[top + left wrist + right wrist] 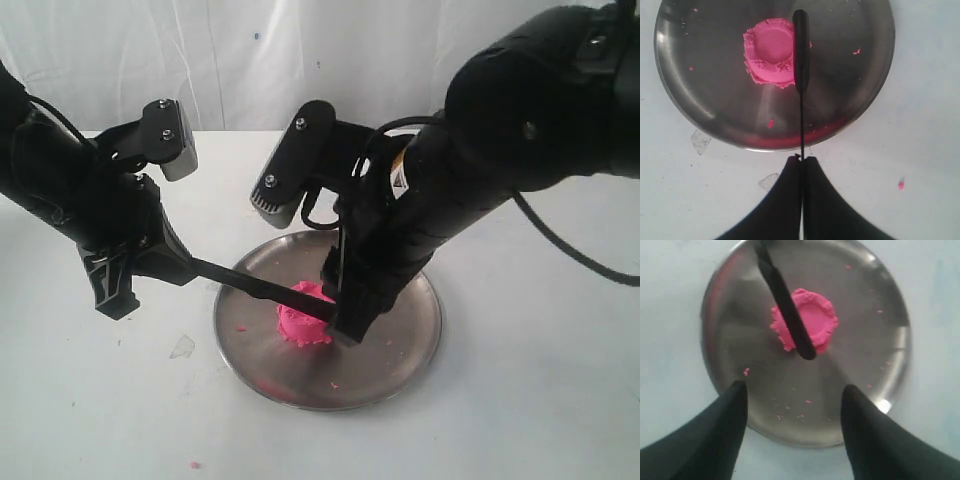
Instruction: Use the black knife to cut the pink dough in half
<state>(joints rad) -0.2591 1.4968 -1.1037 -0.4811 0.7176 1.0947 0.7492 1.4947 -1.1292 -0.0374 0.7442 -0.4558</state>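
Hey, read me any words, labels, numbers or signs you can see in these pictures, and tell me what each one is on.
No text can be read in any view.
Right arm, exterior view: a small yellow-and-white sticker, print too small and blurred to read.
Black knife, pink dough, steel plate: no markings visible.

There are no words or numbers to read. The right arm [470,190] has a small yellow sticker [399,178], too tiny to read.

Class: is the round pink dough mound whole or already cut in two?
Whole: the pink dough mound shows one unbroken rim, no split.
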